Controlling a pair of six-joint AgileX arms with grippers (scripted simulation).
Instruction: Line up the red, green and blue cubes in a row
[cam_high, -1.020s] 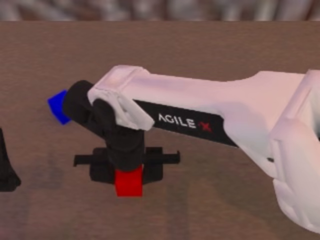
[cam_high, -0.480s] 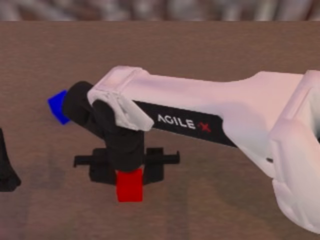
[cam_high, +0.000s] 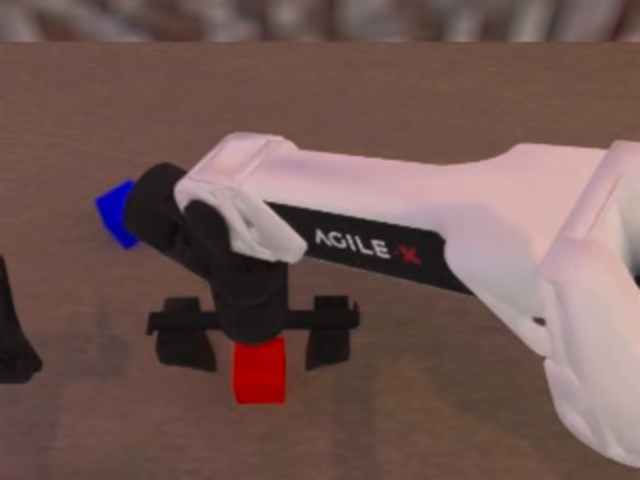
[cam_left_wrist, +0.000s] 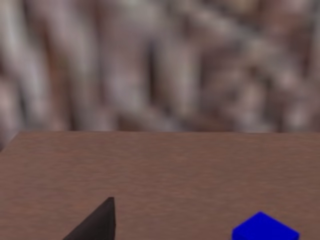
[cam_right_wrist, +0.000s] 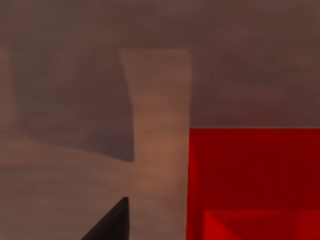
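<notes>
Top view: right gripper (cam_high: 257, 335) jaws spread wide, clear of the red cube (cam_high: 260, 371) between them, blue cube (cam_high: 116, 213) well apart.

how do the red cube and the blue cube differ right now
The red cube sits between the right gripper's open fingers; the blue cube lies apart, farther back and toward the table's left. The red cube sits square to the table edge; the blue one is turned corner-on and partly hidden by the arm. Both are plain, resting on the table.
</notes>
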